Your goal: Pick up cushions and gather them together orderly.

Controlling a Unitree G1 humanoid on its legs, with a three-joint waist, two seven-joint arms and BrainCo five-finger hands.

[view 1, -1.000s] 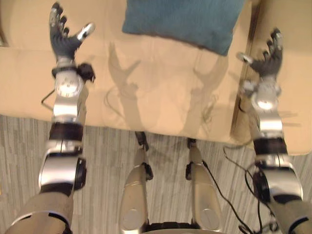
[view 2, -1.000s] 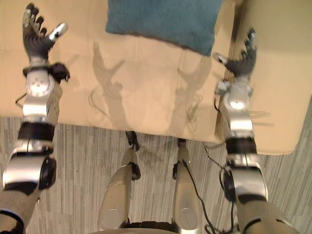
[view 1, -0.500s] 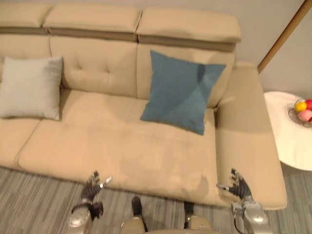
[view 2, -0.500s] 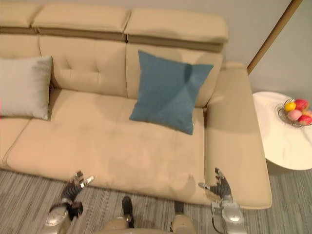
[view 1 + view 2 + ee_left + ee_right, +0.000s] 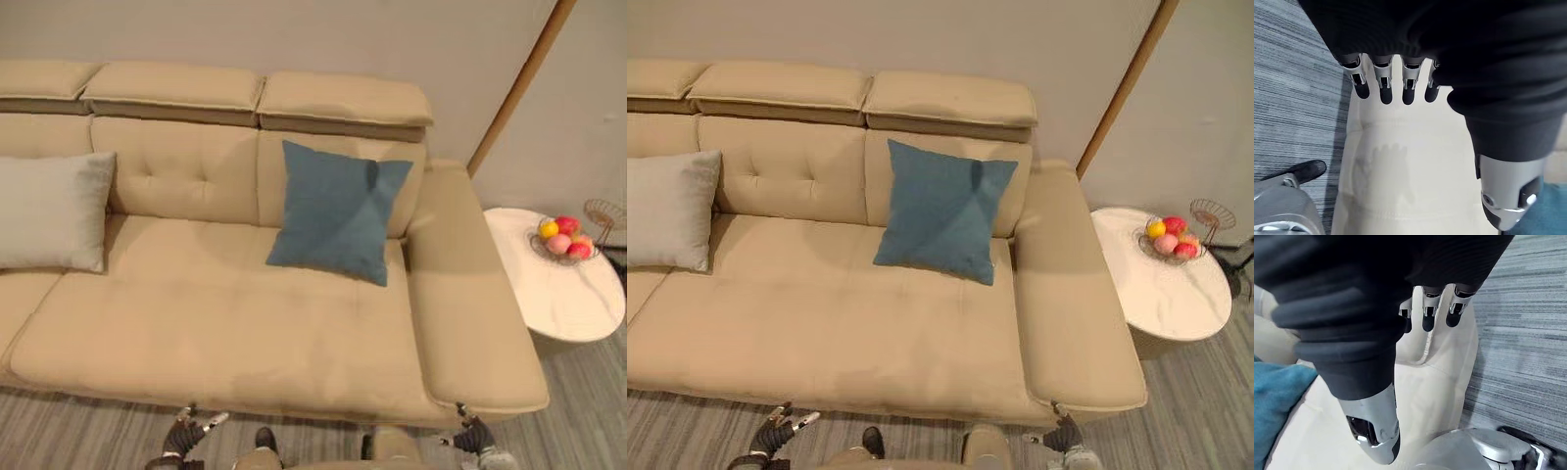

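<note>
A teal cushion (image 5: 336, 211) leans upright against the backrest of the beige sofa (image 5: 225, 328), right of the middle. A pale grey cushion (image 5: 49, 211) leans on the sofa at the left, well apart from the teal one. My left hand (image 5: 186, 435) shows at the lower edge, just in front of the sofa's front, fingers relaxed and holding nothing. My right hand (image 5: 473, 437) shows low on the right by the front corner of the sofa's right armrest, also open and holding nothing. A corner of the teal cushion (image 5: 1273, 401) appears in the right wrist view.
A round white side table (image 5: 563, 294) stands right of the sofa's armrest, with a wire bowl of fruit (image 5: 560, 241) on it. A wooden pole (image 5: 514, 88) leans along the wall. Grey striped carpet (image 5: 78, 441) lies in front of the sofa.
The camera has tilted up, so more of the sofa, both cushions and the side table have come into view. Both hands have dropped to the lower edge; they stay open.
</note>
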